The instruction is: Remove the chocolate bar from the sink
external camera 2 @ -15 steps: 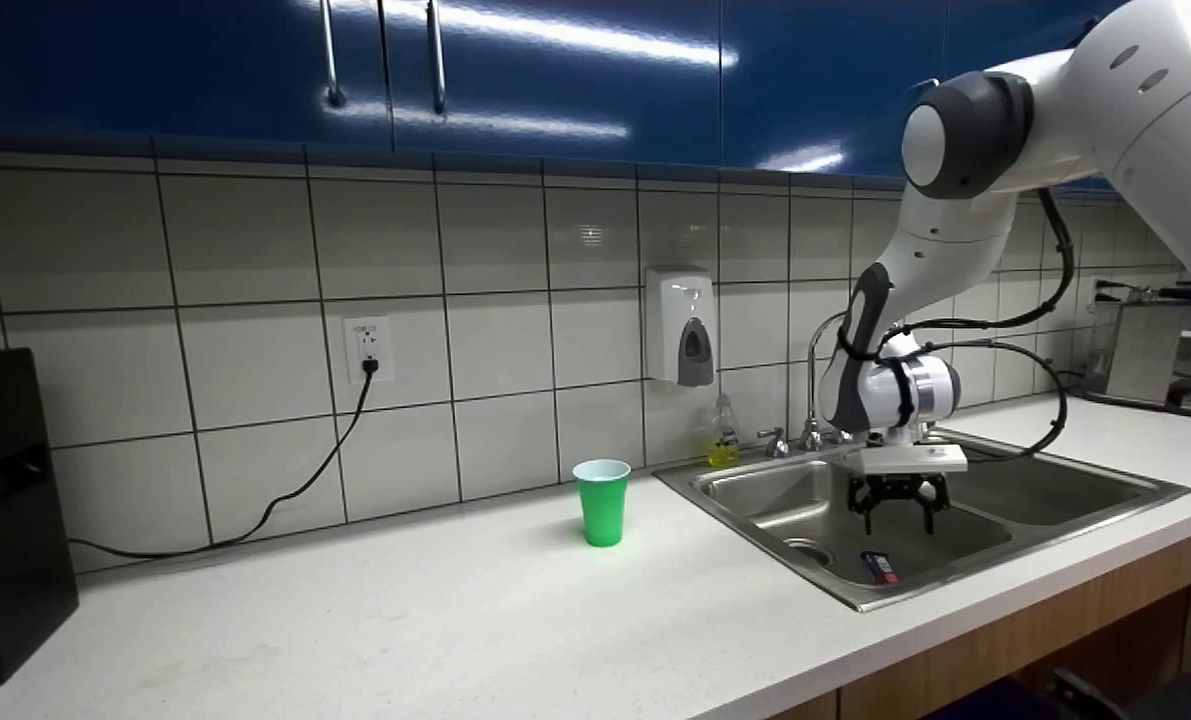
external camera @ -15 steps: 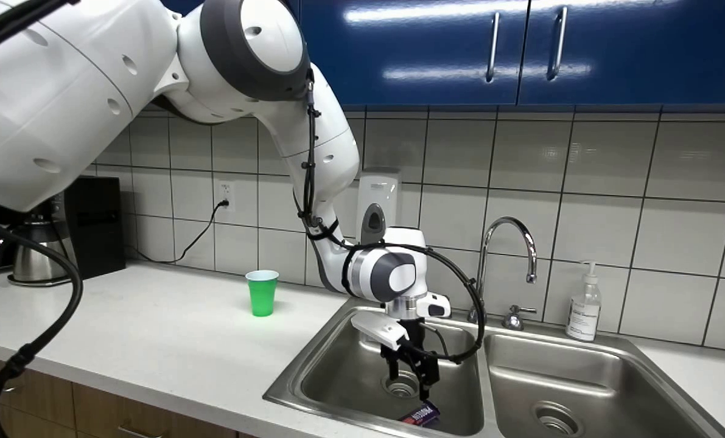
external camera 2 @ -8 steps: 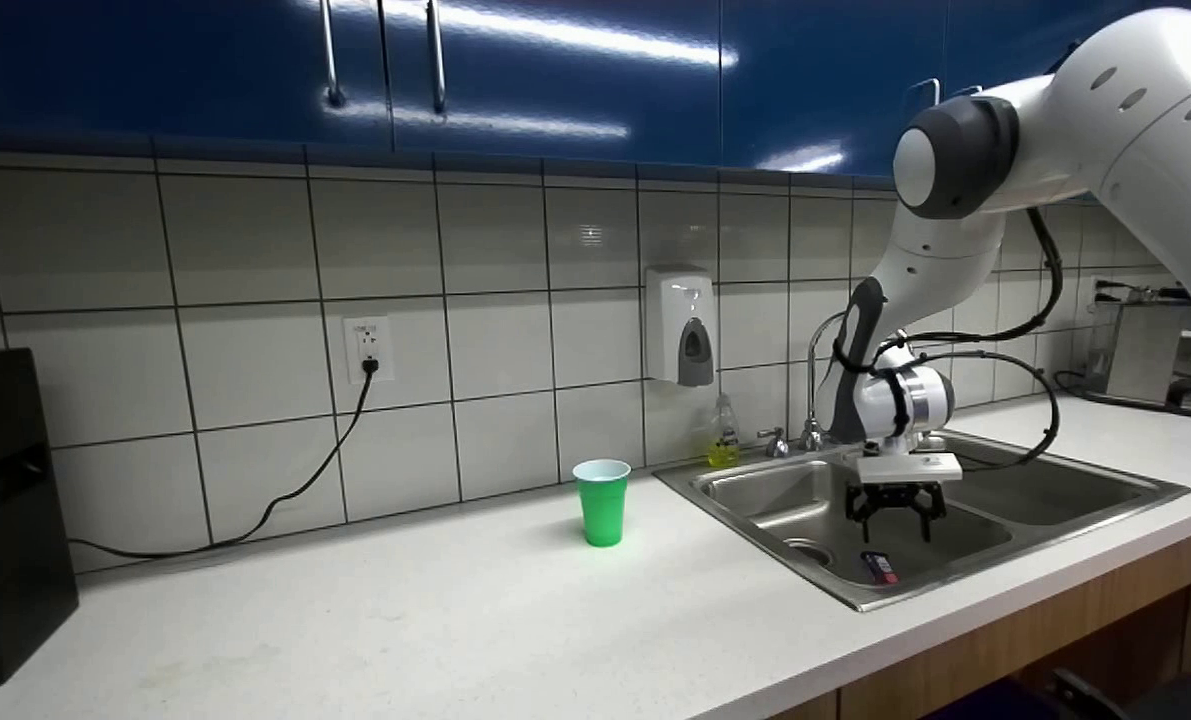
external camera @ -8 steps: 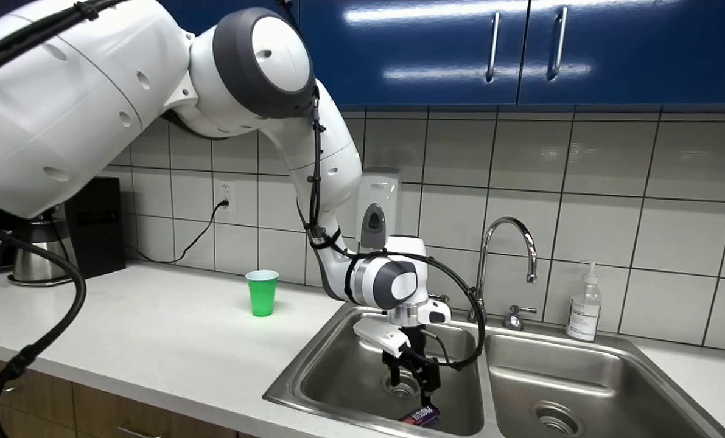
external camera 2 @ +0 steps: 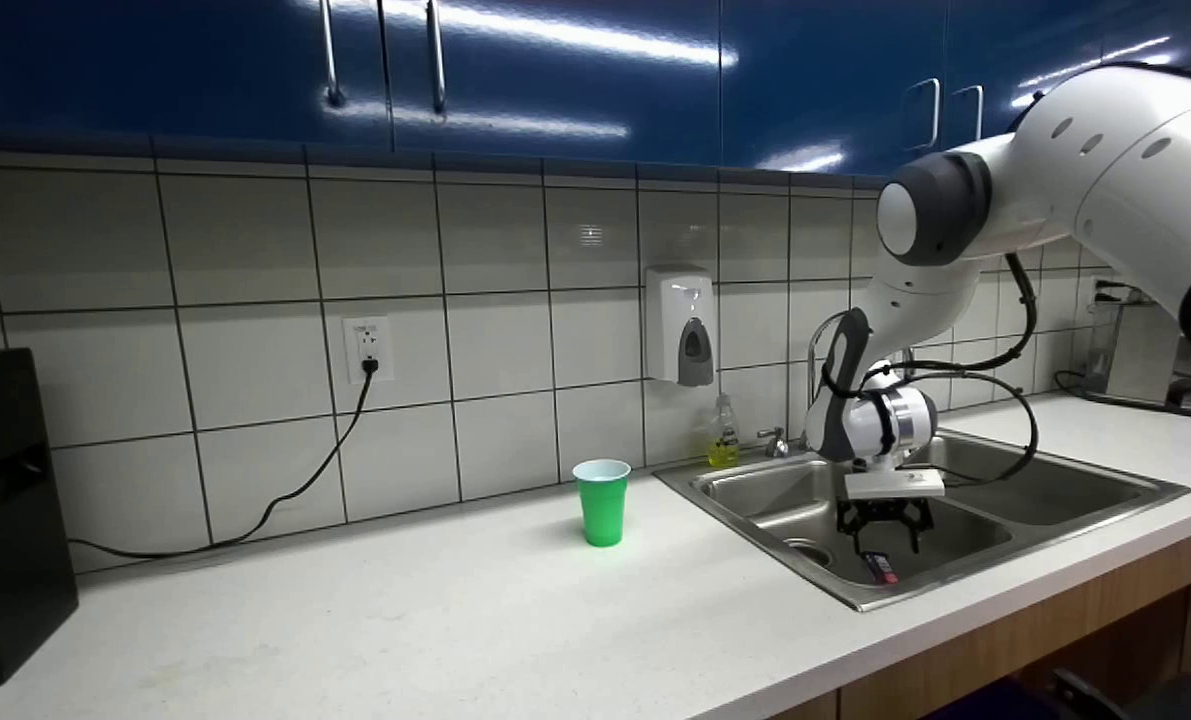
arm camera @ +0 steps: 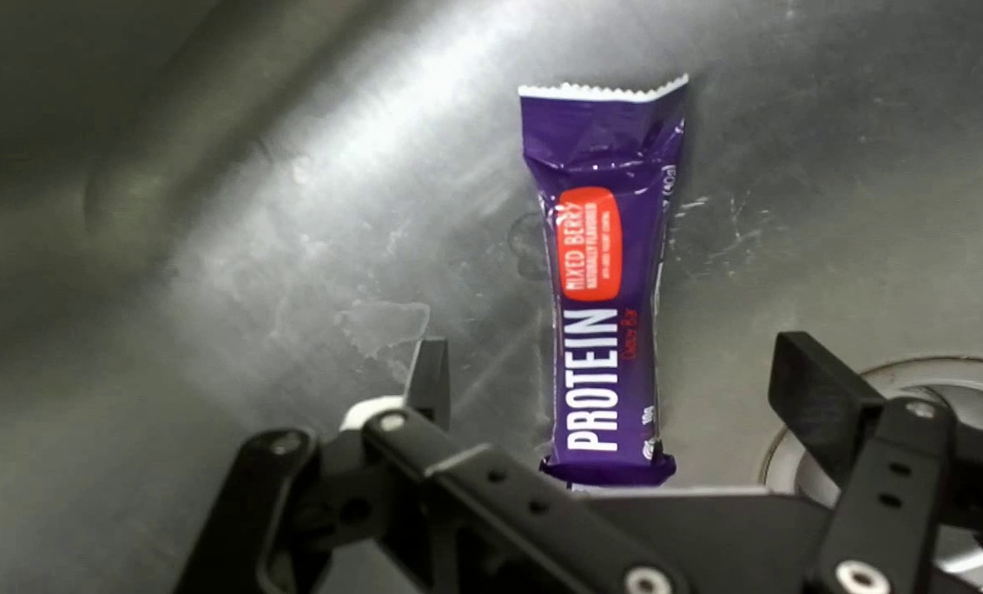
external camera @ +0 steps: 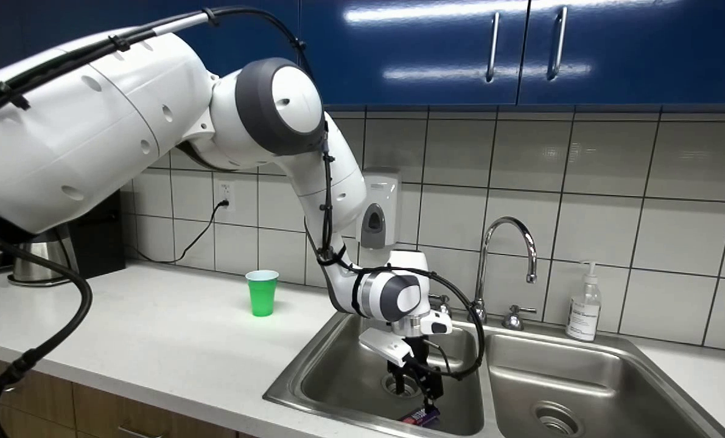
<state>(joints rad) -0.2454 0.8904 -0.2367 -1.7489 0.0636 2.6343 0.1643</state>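
Poised over the sink [external camera 2: 745, 520] at lower right in an exterior view, with the gripper [external camera 2: 887, 546] pointing down at the end of the white robot arm [external camera 2: 1125, 185]. Spread wide in the wrist view, with black fingers [arm camera: 821, 404] well apart at lower left and lower right, on either side of the lower half of the chocolate bar [arm camera: 598, 272]. Not in contact with it. As for the bar, lying flat on the steel just right of center in the wrist view, wrapped in purple, lettered "PROTEIN" in white and "MIXED BERRY" on a red patch, with a pale crimped end toward the top of the frame. Resting in the left-hand basin [external camera: 338, 389] in both exterior views, near a round drain [arm camera: 980, 396] partly hidden by the gripper at lower right in the wrist view. Backed in an exterior view by a curved chrome faucet [external camera: 482, 274] right of center and a clear pump bottle [external camera: 583, 310] farther right, beneath blue cabinets [external camera: 411, 55] across the top. Flanked to the left, on the white countertop [external camera 2: 405, 610], by a green cup [external camera 2: 603, 505], upright just below center in an exterior view.
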